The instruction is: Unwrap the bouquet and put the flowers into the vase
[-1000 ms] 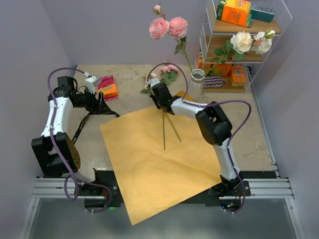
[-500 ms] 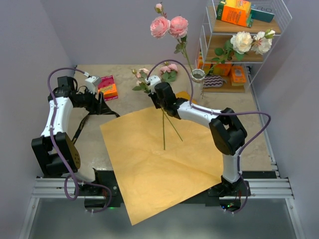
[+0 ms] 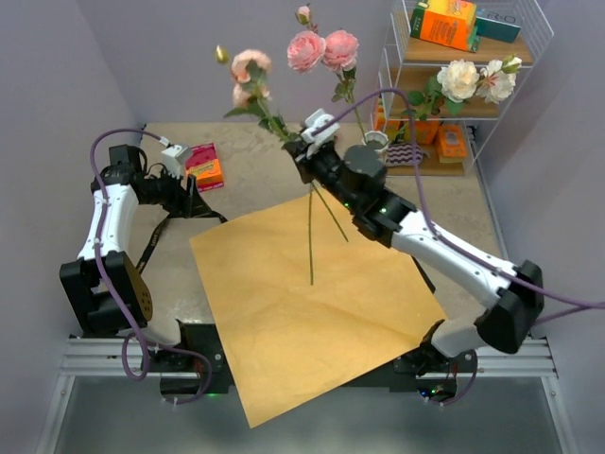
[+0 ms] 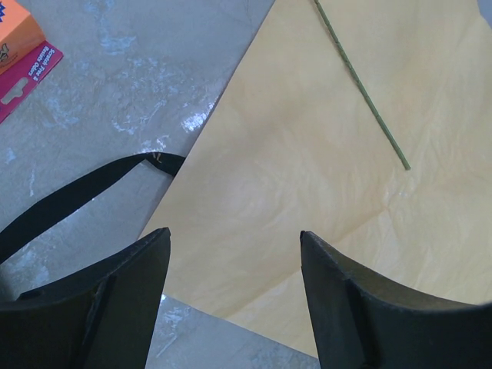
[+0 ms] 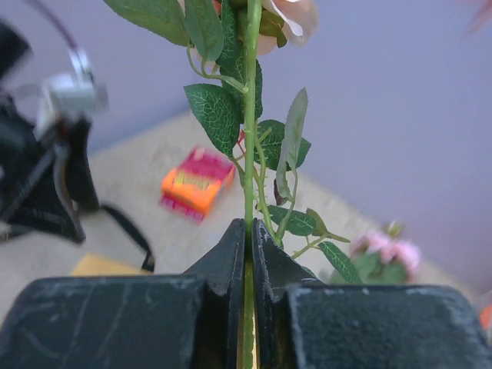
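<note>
At the left of the top view, the left end effector (image 3: 200,208) is held low over the table (image 3: 246,161), its jaws standing wide apart with nothing between them. A thin black ribbon (image 4: 77,192) lies on the table just beside it, one end reaching the edge of the orange-tan paper (image 3: 312,312), which is spread flat across the middle of the frame. An orange-and-pink packet (image 3: 205,168) lies on the table beyond the left arm.

Above the paper's far edge, some of the flowers (image 3: 250,68) are gripped by the right end effector (image 3: 307,159), whose jaws are seen in the wrist view pressed tight on a green stem. The peach-pink blooms are raised toward the upper middle, and one bare stem end hangs over the paper, while another stem lies on it.

To the right, the white vase (image 3: 375,144) stands on the table with two pink roses (image 3: 323,49) in it. At the far right, a wire shelf (image 3: 529,38) carries cream roses (image 3: 468,80) and orange boxes (image 3: 444,21).
</note>
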You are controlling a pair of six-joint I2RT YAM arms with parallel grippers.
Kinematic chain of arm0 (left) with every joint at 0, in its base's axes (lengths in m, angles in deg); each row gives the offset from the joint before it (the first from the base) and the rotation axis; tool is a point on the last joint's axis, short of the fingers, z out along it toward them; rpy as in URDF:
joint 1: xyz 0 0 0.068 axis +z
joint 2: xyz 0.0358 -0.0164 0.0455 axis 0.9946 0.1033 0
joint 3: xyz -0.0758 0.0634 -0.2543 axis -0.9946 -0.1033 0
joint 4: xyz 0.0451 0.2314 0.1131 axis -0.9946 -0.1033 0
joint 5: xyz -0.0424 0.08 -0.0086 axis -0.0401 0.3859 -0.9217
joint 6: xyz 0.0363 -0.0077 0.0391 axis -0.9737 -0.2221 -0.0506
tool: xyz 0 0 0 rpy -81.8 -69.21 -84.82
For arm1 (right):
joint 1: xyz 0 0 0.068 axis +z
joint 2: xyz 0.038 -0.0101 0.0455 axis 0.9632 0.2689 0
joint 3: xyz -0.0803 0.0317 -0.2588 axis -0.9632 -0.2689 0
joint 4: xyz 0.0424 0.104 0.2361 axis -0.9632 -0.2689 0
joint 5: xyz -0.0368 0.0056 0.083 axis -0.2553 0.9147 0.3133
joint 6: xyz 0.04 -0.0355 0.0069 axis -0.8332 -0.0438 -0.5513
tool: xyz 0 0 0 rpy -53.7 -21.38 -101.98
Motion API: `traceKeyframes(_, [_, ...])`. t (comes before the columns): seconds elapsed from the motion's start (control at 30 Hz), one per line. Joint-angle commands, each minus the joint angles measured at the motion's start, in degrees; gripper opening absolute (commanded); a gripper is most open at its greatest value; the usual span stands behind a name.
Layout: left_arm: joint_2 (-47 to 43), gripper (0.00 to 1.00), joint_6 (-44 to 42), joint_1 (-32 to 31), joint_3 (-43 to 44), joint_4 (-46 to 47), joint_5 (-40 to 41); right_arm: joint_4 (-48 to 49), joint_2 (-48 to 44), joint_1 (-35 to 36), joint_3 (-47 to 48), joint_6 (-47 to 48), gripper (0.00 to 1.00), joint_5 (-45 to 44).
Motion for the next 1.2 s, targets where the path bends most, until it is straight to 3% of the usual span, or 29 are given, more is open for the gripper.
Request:
traceKeyframes(0.0, [-2.0, 0.73, -0.5, 0.2, 0.5, -0.1, -2.0, 16.5, -9.8, -0.3, -1.7, 9.3, 0.00, -0.9])
traceKeyframes(0.17, [-2.1, 0.73, -0.7, 0.2, 0.9, -0.4, -1.9, 25.6, -14.8, -0.4, -1.3, 17.8, 0.00, -9.4])
traceKeyframes(0.23, [-2.1, 0.73, -0.7, 0.2, 0.9, -0.4, -2.0, 35.1, -15.2, -0.5, -2.9, 22.3, 0.00, -11.7])
traceKeyframes(0.5, [-1.8, 0.73, -1.1, 0.2, 0.9, -0.6, -2.1, 54.5, -7.9, -7.7, -0.5, 28.0, 0.00, -17.0])
traceKeyframes(0.73, [-1.5, 0.73, -1.3, 0.2, 1.3, -0.5, -2.4, 60.7, 0.7, -14.3, 4.1, 27.6, 0.00, -17.8])
traceKeyframes(1.17, [0.2, 0.73, -1.9, 0.2, 3.2, -1.1, -2.7, 63.6, 9.7, -18.0, 7.7, 25.6, 0.00, -19.2])
